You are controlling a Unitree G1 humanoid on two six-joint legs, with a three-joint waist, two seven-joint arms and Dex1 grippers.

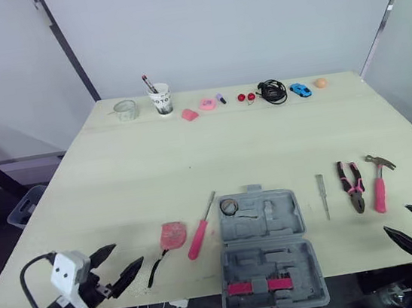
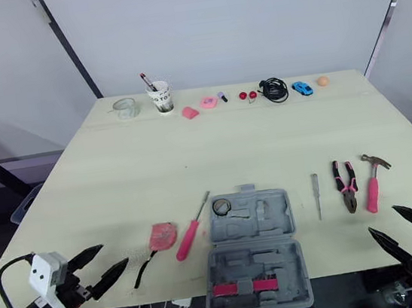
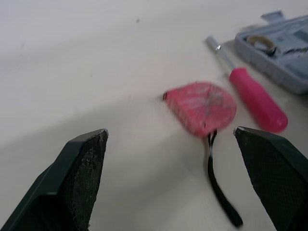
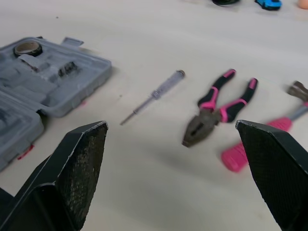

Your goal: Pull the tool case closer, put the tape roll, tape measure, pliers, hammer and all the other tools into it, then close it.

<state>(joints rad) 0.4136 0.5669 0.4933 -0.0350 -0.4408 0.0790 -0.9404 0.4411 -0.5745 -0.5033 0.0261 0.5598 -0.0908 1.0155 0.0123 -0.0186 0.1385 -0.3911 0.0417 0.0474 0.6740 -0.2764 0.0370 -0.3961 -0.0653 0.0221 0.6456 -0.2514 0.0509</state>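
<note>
The open grey plastic tool case (image 1: pixel 268 258) sits at the near edge of the pale wooden table (image 1: pixel 154 161). The flat pink tape measure (image 1: pixel 173 236) lies left of it, directly ahead of the left gripper (image 1: pixel 128 254) (jaws spread, empty). The right gripper (image 1: pixel 396 218), also open, is well apart from it. The left arm is judged nearer.

In the right wrist view the hammer (image 4: pixel 239 156) runs off the frame edge, its head half shown. The tool case (image 3: pixel 284 55) is cut off in the left wrist view. Two far red objects (image 1: pixel 246 97), perhaps knobs, are too small to tell.
</note>
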